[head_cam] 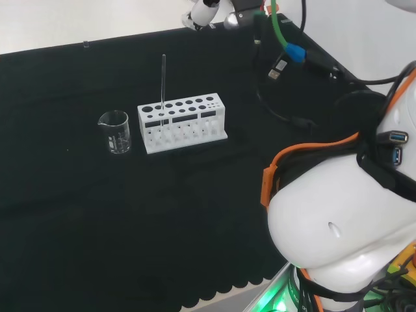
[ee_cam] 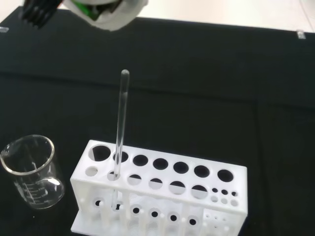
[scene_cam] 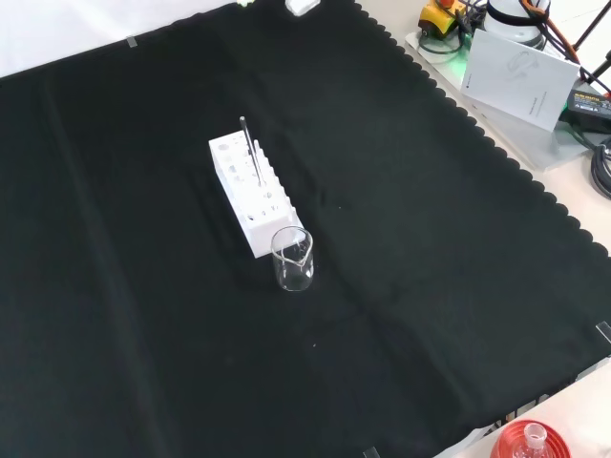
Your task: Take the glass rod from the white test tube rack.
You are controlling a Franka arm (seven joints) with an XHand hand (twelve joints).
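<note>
your bench is covered in black cloth (scene_cam: pixel 430 239), and on it a clear glass beaker (scene_cam: pixel 292 259) stands just beside one end of the white test tube rack (scene_cam: pixel 250 192). the glass rod (head_cam: pixel 162 88) stands upright in a hole near the beaker end of that rack, untouched. the hand (head_cam: pixel 203 14) sits at the cloth's far edge in your head view, well apart from the rod, and you cannot tell whether its fingers are clenched or released.

Black cloth (head_cam: pixel 97 227) over the bench, bearing a white test tube rack (head_cam: pixel 184 123) (clear beaker (head_cam: pixel 115 132) just beside).
</note>
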